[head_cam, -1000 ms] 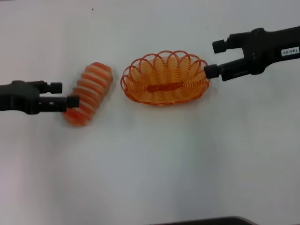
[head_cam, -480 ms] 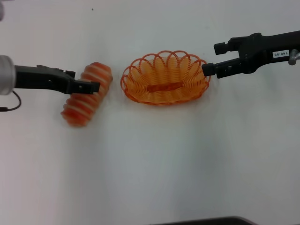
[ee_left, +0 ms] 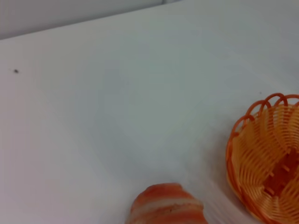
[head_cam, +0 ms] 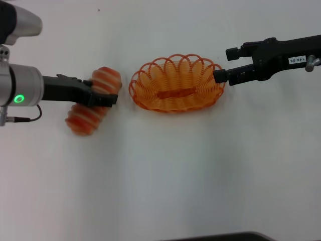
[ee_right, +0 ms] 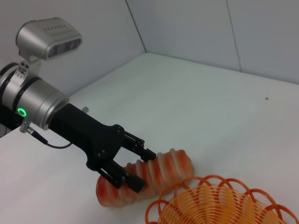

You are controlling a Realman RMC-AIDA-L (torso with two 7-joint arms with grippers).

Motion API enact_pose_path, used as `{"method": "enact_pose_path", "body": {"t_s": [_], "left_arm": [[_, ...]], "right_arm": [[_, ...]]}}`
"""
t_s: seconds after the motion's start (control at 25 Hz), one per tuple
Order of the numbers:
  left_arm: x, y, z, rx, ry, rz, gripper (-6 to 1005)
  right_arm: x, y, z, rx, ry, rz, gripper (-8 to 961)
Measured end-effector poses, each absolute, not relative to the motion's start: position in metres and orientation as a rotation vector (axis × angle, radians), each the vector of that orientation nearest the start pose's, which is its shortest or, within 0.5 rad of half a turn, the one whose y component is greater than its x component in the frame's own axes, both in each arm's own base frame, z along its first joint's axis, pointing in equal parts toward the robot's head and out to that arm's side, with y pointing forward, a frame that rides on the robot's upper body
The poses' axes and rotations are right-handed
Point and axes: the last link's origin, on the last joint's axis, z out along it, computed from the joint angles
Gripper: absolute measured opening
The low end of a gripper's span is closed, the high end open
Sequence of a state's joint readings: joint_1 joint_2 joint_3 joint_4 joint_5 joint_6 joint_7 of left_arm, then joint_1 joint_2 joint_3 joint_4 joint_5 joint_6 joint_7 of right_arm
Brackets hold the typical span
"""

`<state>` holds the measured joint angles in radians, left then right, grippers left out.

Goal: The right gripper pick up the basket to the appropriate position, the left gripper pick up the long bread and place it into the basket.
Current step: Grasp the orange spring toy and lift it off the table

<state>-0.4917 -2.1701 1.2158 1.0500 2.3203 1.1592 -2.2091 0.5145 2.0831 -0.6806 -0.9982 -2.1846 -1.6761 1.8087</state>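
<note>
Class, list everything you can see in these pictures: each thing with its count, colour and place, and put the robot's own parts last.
bread: one, orange-red with cream stripes, lying on the table left of the basket.
basket: one, orange wicker, on the table at the middle, nothing inside.
table: one, white, under everything.
left tool: one, black, open, its fingers either side of the bread's middle.
right tool: one, black, open, at the basket's right rim.
</note>
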Motion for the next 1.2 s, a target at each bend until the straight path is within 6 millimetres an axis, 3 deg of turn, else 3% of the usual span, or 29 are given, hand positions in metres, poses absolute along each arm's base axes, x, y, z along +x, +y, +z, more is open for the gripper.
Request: {"method": "enact_pose_path", "body": {"t_s": [0.32, 0.72, 0.84, 1.0, 1.2], "left_arm": [[-0.226, 0.358, -0.052, -2.562, -0.925, -0.024, 843], [-0.232, 0.360, -0.048, -2.521, -0.928, -0.029, 371], [-0.233, 0.360, -0.048, -2.521, -0.928, -0.025, 288], [-0.233, 0.359, -0.043, -2.508, -0.924, -0.042, 270], [-0.222, 0.360, -0.021, -2.487, -0.880, -0.102, 248]], "right_arm": [[0.251, 0.336, 0.043, -2.737, 0.890, 0.454, 948], [0.252, 0.334, 0.041, -2.736, 0.913, 0.472, 948], [0.253, 0.334, 0.041, -2.735, 0.915, 0.474, 948], [0.253, 0.334, 0.041, -2.734, 0.915, 0.474, 948], [0.257, 0.332, 0.048, -2.709, 0.929, 0.499, 948]]}}
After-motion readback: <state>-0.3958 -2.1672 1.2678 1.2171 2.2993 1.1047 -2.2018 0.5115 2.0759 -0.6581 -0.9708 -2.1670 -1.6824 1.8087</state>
